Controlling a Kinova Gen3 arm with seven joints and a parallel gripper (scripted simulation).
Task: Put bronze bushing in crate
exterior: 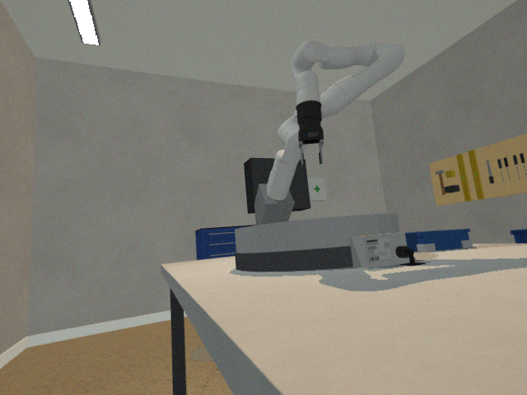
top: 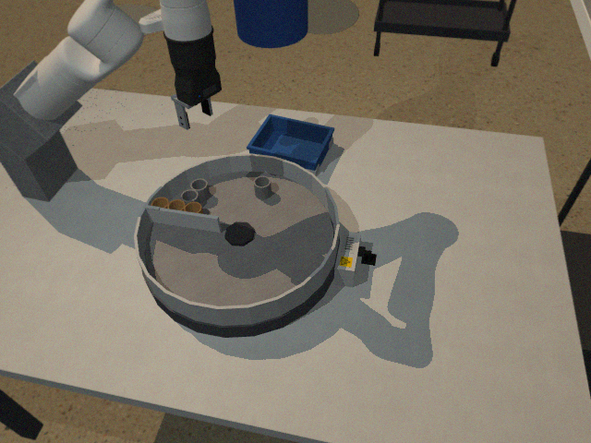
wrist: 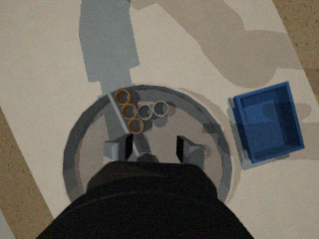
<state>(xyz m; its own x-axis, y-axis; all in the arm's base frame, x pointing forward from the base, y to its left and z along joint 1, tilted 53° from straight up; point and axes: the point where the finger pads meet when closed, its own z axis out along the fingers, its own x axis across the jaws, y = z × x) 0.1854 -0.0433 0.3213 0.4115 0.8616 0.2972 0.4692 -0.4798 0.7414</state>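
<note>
The round grey turning table point(top: 238, 247) holds three bronze bushings point(top: 176, 205) in a row against a grey divider bar point(top: 184, 220) at its far left; they also show in the wrist view point(wrist: 129, 111). Two grey bushings point(top: 195, 189) stand right behind them, and a third grey bushing point(top: 261, 186) stands alone farther right. The blue crate point(top: 291, 140) sits empty on the table behind the turning table and appears in the wrist view point(wrist: 268, 121). My gripper point(top: 194, 113) is open and empty, high above the table's far left side; it also shows in the exterior view point(exterior: 310, 156).
A black hub point(top: 239, 233) sits at the turning table's centre. A small control box point(top: 355, 258) is attached to its right rim. The arm's grey base block point(top: 29, 152) stands at the table's left edge. A blue barrel point(top: 270, 21) and a dark cart point(top: 441, 23) stand on the floor behind.
</note>
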